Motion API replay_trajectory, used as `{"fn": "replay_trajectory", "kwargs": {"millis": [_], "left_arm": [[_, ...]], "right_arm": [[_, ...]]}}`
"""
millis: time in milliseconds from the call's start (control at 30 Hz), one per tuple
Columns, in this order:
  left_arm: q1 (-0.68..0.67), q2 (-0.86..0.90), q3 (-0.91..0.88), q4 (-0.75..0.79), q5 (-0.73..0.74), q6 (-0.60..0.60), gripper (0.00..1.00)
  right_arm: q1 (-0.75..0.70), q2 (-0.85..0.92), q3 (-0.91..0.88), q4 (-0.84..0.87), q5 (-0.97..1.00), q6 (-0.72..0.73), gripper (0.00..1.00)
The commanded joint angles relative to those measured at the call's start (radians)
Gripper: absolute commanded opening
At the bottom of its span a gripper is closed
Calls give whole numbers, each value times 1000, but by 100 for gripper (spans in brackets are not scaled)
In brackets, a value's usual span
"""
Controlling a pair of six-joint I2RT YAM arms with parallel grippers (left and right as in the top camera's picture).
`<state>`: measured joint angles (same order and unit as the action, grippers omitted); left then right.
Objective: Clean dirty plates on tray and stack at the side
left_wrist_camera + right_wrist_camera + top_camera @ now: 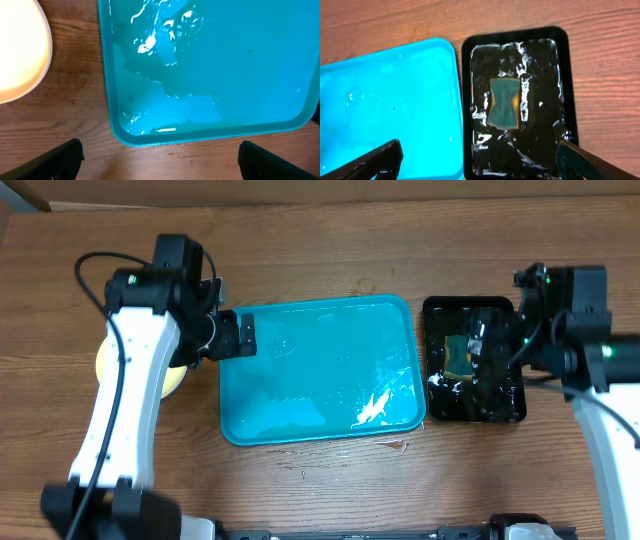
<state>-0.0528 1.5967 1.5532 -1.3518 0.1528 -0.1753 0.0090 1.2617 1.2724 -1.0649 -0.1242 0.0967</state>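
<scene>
One pale plate (17,47) lies left of the left gripper (160,150).

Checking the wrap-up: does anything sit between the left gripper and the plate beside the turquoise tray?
Nothing visible does. The open left gripper hangs over the edge of the turquoise tray, and only bare wooden table lies between it and the pale plate outside the tray.

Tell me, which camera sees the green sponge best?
The right wrist view: the sponge lies whole and big in the wet black tray, nothing covering it. Overhead shows it small and dim. The left wrist view misses it, showing the turquoise tray and a pale plate instead.
</scene>
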Motion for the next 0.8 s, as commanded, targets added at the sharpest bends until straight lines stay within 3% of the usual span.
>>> {"fn": "replay_trajectory", "kwargs": {"millis": [0,267,400,767], "left_arm": [[-10,-201,-93,51,-5,42,100],[-10,-663,-373,234,-7,101,100],[-10,-848,-453,257,-6,101,100],[-10,-936,-464,249,-6,101,100]], "right_arm": [[1,-109,-106,24,-1,12,100],[1,-436,-350,165,0,12,100],[1,-538,-389,170,3,11,100],[1,-547,-389,101,2,11,100]]}}
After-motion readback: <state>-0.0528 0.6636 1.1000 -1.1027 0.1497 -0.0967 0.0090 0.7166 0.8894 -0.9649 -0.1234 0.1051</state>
